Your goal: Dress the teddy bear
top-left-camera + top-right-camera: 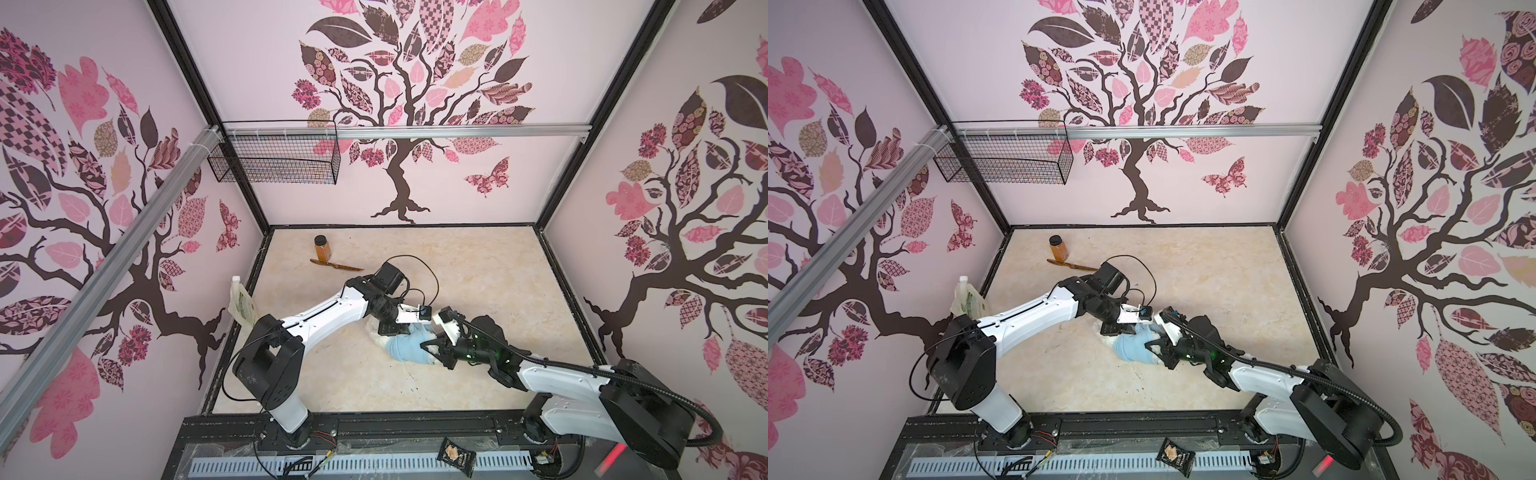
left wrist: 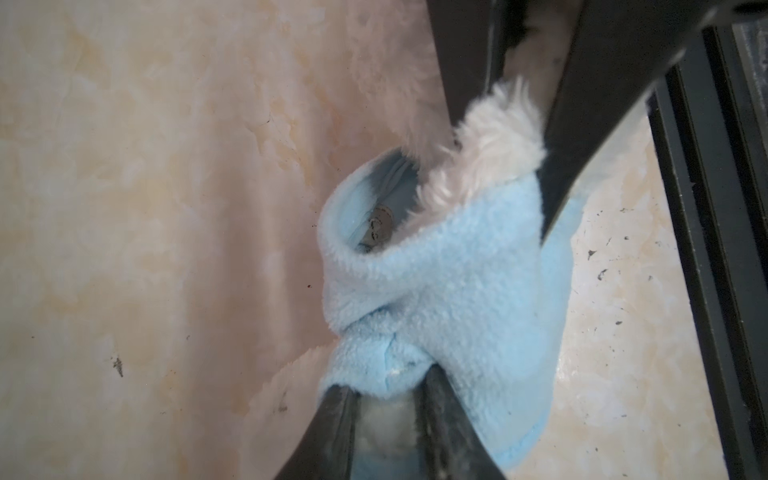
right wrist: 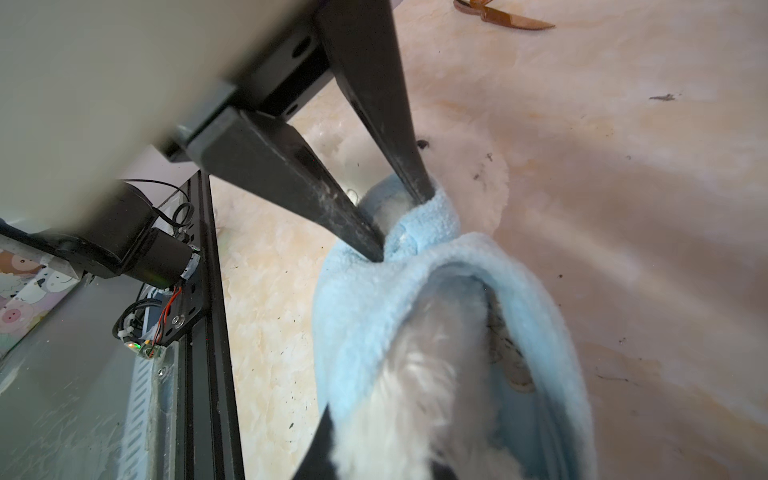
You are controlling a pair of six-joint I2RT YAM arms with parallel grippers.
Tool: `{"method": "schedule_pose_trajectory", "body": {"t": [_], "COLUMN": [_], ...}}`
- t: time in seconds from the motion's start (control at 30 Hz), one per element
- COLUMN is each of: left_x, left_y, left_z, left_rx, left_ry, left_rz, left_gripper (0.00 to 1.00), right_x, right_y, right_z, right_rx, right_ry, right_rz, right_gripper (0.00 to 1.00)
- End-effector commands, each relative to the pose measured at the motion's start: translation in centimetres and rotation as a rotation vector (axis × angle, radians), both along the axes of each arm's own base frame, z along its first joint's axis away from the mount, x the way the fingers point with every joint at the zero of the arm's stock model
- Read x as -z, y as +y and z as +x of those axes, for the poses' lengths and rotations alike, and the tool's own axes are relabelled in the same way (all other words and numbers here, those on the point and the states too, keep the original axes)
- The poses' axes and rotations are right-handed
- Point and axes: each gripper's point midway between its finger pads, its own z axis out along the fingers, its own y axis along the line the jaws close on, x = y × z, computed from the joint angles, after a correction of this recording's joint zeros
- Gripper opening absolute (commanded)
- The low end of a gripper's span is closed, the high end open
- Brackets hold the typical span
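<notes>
On the table (image 1: 478, 270), near its front middle and between my two arms, the bear (image 1: 376, 340) lies with the blue shirt (image 1: 405, 347) bunched around its body, as both top views show. My left claw (image 2: 384, 382) is pinched on a gathered fold at the shirt's rim. My right claw (image 2: 498, 166) is clamped on a white furry limb that passes through an opening of the shirt. I cannot tell whether that opening is a sleeve or the hem.

I judge the step in hand to be drawing the shirt further along that limb. To do it well, my right claw should act as the anchor, gripping the limb firmly enough that the bear does not slide on the table. My left claw should pull the rim along the line of the limb rather than upward, so the soft body is not lifted. The left pinch needs to hold fabric only, with no fur caught in it. The opening should be left wide, because plush drags on plush and the fleece bunches easily. A slow pull suits it.
</notes>
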Motion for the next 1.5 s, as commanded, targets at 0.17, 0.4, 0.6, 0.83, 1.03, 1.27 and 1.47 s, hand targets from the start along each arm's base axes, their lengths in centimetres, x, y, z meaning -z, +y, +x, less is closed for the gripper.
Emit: {"method": "schedule_pose_trajectory", "body": {"t": [0.17,0.4,0.6,0.83,1.03,1.27,1.47], "left_x": [-5.5,-14.8,-16.9,-19.6,-18.9,-13.9,-7.5], "left_y": [0.0,1.7,3.9,5.1,6.6,5.2,4.3], "left_z": [-1.6,-1.3,-1.3,0.5,1.1,-1.6,-3.3], "left_rx": [-0.145,-0.27,-0.351,-0.542,-0.684,-0.645,-0.577], "left_ry": [0.186,0.213,0.228,0.295,0.394,0.286,0.163], "left_rz": [-0.267,-0.706,-0.852,-1.093,-1.212,-0.901,-0.514], "left_gripper": [0.0,0.0,0.0,0.0,0.0,0.0,0.0], "right_x": [-5.8,-2.8,-2.0,-0.4,1.2,1.3,-1.7], "right_y": [-0.6,-3.7,-4.5,-4.3,-5.1,-4.2,-1.5], "right_z": [2.5,3.1,3.5,3.8,5.0,5.3,3.9], "right_rx": [0.109,0.247,0.291,0.286,0.362,0.318,0.148], "right_ry": [-0.19,-0.133,-0.114,-0.088,-0.038,-0.025,-0.093], "right_rz": [0.132,0.052,0.03,-0.017,-0.084,-0.129,-0.039], "right_gripper": [0.0,0.0,0.0,0.0,0.0,0.0,0.02]}}
